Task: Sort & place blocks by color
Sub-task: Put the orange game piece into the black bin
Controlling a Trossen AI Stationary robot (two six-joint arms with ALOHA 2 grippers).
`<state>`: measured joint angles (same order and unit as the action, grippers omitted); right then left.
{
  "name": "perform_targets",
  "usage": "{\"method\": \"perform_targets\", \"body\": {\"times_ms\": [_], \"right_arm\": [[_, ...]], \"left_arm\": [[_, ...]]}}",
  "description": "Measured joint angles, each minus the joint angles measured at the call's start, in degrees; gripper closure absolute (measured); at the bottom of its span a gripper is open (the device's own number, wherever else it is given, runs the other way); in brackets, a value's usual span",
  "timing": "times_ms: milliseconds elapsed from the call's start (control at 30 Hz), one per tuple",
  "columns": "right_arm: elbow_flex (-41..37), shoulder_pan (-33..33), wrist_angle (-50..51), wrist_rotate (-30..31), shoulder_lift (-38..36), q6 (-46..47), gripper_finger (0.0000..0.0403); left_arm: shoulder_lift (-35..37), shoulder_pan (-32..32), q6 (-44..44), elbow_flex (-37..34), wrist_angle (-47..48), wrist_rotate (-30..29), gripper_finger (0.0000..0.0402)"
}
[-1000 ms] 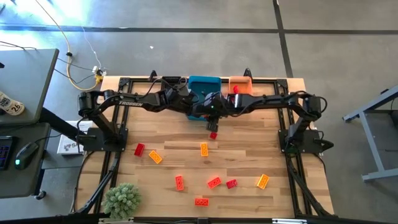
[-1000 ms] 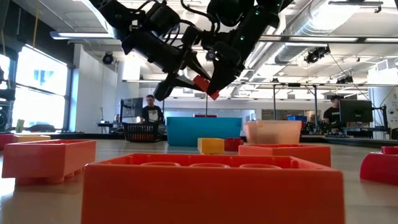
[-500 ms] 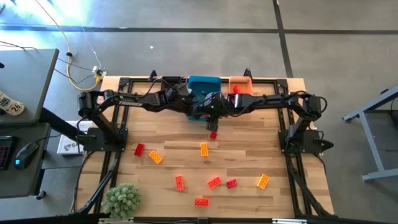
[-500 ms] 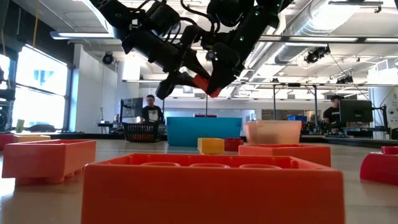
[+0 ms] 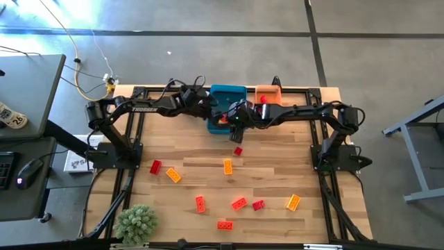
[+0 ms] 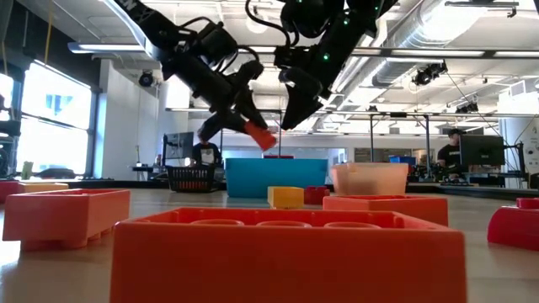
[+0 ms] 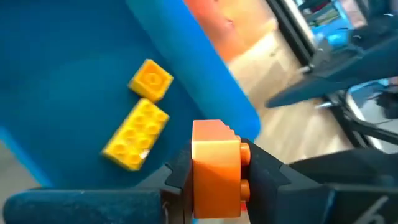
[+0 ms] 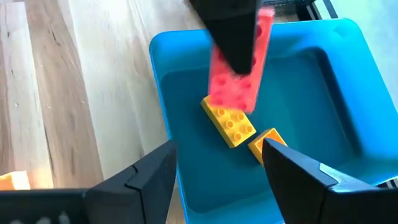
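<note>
My left gripper [image 7: 217, 186] is shut on an orange-red brick [image 7: 214, 165] and holds it over the blue bin [image 5: 227, 91], as the low view shows [image 6: 259, 135]. Two yellow bricks [image 7: 137, 134] [image 7: 151, 79] lie on the bin's floor. My right gripper [image 8: 217, 180] stands open just on the near side of the brick, above the bin's near wall [image 8: 163, 118], with nothing between its fingers. Several red, orange and yellow bricks, such as one red brick [image 5: 238, 151], lie flat on the wooden table. My left gripper pinches the orange-red brick between its two fingers [image 7: 180, 177]. The brick's studs [image 7: 244, 154] face one finger. The brick juts out past the fingertips [image 8: 239, 74], tilted and lifted clear above the blue bin's floor.
An orange bin [image 5: 268, 93] stands right of the blue bin and a dark bin [image 5: 189, 90] left of it, all along the far edge. Both arms meet at the table's far middle. A green plant [image 5: 136, 222] sits at the near left corner.
The brick has passed from my right gripper to my left. My left gripper has shut on it, and my right gripper has opened and let go. My left gripper has then carried the brick down and toward the far left, over the blue bin.
</note>
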<state>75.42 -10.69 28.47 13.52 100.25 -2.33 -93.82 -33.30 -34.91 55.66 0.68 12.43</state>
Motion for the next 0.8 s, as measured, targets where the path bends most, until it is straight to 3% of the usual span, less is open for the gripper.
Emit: {"method": "perform_targets", "body": {"times_ms": [333, 567, 800], "right_arm": [[0.0, -2.1, 0.0, -0.1, 0.0, 2.4, 0.0179], [0.0, -3.5, 0.0, -0.2, 0.0, 2.3, 0.0178], [0.0, -4.7, 0.0, -0.5, 0.0, 2.4, 0.0178]], "left_arm": [[2.3, -9.4, 4.5, 0.0, 1.9, -1.2, 0.0328], [3.8, -16.0, 8.9, 0.0, 6.6, -8.3, 0.0328], [3.8, -19.1, 10.7, 0.0, 9.3, -10.0, 0.0327]]}}
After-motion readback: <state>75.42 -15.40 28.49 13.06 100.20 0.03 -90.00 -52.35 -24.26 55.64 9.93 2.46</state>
